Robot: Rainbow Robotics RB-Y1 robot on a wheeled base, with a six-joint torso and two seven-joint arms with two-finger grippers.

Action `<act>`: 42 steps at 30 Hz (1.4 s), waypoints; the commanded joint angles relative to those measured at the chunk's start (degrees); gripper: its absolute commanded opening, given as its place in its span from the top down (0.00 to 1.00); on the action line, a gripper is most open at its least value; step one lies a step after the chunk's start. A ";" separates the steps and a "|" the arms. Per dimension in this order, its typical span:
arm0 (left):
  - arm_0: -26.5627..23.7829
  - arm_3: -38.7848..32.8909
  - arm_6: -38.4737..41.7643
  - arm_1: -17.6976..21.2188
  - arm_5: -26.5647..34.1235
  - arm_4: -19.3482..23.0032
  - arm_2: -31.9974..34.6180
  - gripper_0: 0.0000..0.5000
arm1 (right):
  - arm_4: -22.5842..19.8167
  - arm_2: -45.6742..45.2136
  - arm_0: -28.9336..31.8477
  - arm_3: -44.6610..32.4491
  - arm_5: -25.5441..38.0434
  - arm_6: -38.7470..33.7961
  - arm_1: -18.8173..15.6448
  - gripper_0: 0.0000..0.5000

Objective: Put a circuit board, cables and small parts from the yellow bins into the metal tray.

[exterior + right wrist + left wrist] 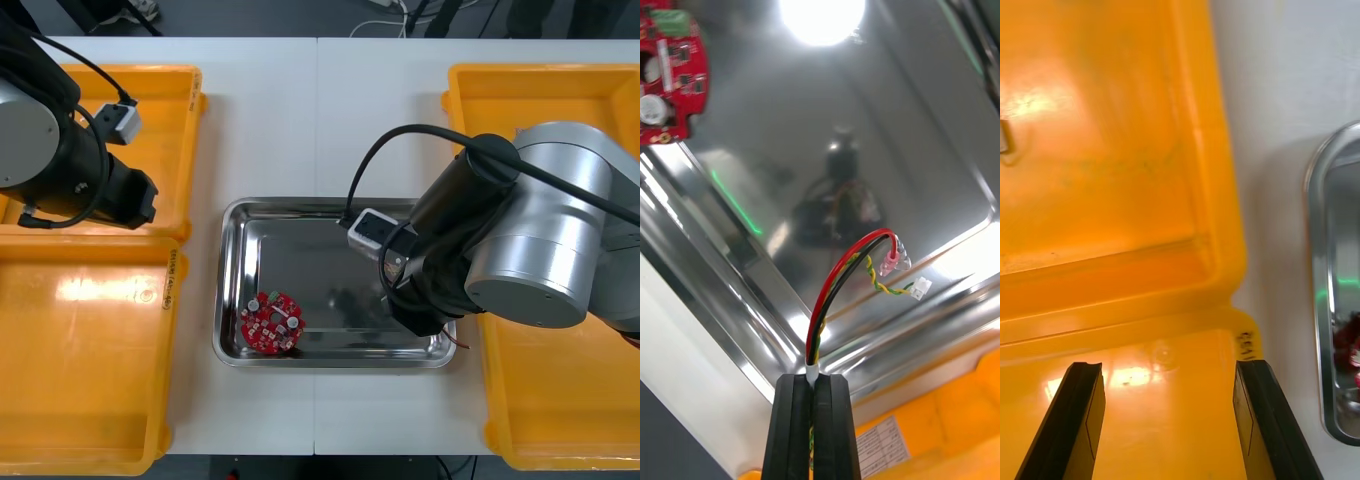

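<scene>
**Right arm.** The right gripper (813, 401) is hanging over the right-hand end of the shiny rectangular metal tray (300, 245), close to its near right corner. Its black fingers (786, 427) are pressing together on a thin red and yellow cable (836, 289), with only the width of the wires between them. The cable is also carrying a black strand. It is arching out from the fingertips over the tray floor and ending in two small pale connectors. Whether these are touching the metal cannot be told. The near right yellow plastic bin (560, 420) is lying just beside that end of the tray.

**Tray contents.** The round red circuit board (271, 322) is lying flat inside the tray at its near left corner, well apart from the cable.

**Left arm.** The left gripper (1169, 424) is moving above the left side of the table. It is passing over the wall where the far left yellow plastic bin (165, 120) is meeting the near left yellow plastic bin (80, 380). Its fingers are standing wide apart and gripping nothing. The left rim of the tray is lying near it, with bare white table (1262, 112) between.
</scene>
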 commanded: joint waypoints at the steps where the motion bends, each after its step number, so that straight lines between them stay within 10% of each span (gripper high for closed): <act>1: -2.85 3.16 -3.73 3.49 0.58 0.69 3.57 0.00 | 0.59 0.47 -1.84 2.09 -0.62 9.74 2.61 1.00; 17: -5.22 16.00 -19.37 4.10 0.05 -1.24 11.22 0.00 | 9.03 9.17 -1.76 6.22 -4.22 25.82 2.87 1.00; 42: -9.88 37.44 -39.06 4.10 -11.99 -5.55 15.26 0.00 | 13.07 13.21 1.58 12.37 -9.85 27.84 4.98 1.00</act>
